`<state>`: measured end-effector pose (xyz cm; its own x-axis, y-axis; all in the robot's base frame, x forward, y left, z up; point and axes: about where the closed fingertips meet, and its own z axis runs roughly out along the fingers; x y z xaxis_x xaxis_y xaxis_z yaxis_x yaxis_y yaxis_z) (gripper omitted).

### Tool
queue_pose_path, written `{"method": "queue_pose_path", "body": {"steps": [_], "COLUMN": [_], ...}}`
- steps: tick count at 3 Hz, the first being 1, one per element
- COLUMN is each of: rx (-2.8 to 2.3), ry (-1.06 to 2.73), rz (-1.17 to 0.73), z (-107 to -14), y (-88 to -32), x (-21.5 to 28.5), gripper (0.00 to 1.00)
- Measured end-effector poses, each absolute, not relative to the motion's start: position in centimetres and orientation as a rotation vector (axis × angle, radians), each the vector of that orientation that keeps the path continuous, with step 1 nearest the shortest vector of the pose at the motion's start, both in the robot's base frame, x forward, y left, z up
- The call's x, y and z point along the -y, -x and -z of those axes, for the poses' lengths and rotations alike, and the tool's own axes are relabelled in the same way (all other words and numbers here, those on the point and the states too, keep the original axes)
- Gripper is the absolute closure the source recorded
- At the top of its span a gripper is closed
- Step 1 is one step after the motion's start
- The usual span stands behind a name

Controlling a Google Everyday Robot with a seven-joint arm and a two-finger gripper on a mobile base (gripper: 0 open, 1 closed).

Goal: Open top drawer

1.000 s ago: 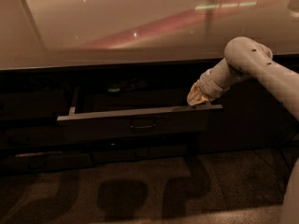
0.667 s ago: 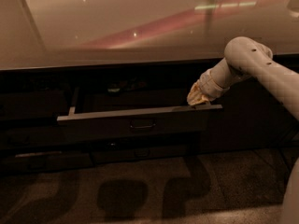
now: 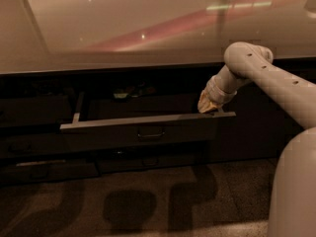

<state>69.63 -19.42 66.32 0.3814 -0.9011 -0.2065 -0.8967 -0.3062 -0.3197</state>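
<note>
The top drawer [image 3: 148, 125] stands pulled out from the dark cabinet under the counter. Its dark grey front carries a small loop handle [image 3: 151, 133] at its centre, and a thin side rail [image 3: 77, 108] shows on the left. My gripper [image 3: 211, 107] sits at the right end of the drawer's top edge, reaching down from the pale arm [image 3: 266, 75] that comes in from the right. The gripper's tips are hidden behind the drawer's front edge.
A wide glossy countertop [image 3: 123, 28] overhangs the cabinet. Lower drawer fronts [image 3: 49, 169] sit below the pulled-out one. Speckled floor [image 3: 148, 206] lies in front, with shadows on it. Part of my pale arm [image 3: 294, 186] fills the lower right corner.
</note>
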Motion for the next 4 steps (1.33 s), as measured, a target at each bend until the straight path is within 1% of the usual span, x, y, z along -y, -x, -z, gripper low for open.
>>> {"method": "queue_pose_path", "body": {"steps": [1,2,3,4], "rx": [-1.560,-1.565,-1.568,-1.589], "ry": [2.266,2.269,2.265,2.274], "rz": [0.016,0.033,0.046,0.082], "z": [-66.3,-65.8,-65.9,-65.1], "y": [-69.6,-67.8,-67.4,-65.6], "x": [19.4,19.1,19.1,19.2], "gripper": [1.00,1.00,0.81,0.57]}}
